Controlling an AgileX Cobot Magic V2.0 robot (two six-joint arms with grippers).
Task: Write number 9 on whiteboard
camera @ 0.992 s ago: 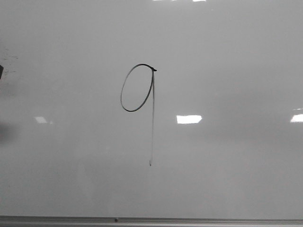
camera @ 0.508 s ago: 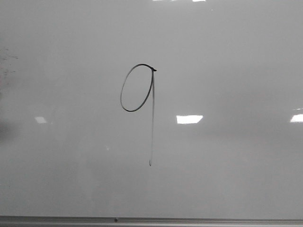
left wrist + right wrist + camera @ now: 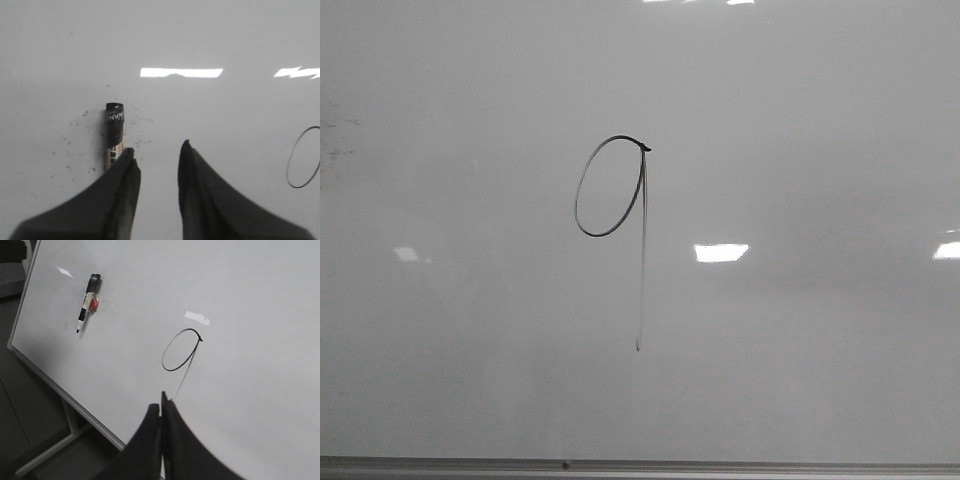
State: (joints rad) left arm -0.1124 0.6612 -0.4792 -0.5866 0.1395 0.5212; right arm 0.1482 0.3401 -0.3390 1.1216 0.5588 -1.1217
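Observation:
The number 9 point(image 3: 642, 250) is a thin black line on the whiteboard point(image 3: 800, 120), a slanted oval loop with a long faint tail. It also shows in the right wrist view point(image 3: 199, 338), and part of its loop shows in the left wrist view point(image 3: 289, 170). My left gripper point(image 3: 158, 146) is open and empty, facing the board. A black-capped marker point(image 3: 114, 125) sits on the board just beyond its left finger, outside the jaws. My right gripper point(image 3: 160, 402) is shut and empty, below the tail's end. Neither gripper shows in the front view.
The marker point(image 3: 86, 304) sits on the board's far left part, with a small red thing point(image 3: 93, 304) beside it and small ink specks around. A grey rail point(image 3: 720, 466) runs along the board's bottom edge. The board's stand and dark floor point(image 3: 35, 450) lie below its corner.
A dark shape and its shadow at the front view's left edge have drawn away out of view. The number 9 is unchanged.

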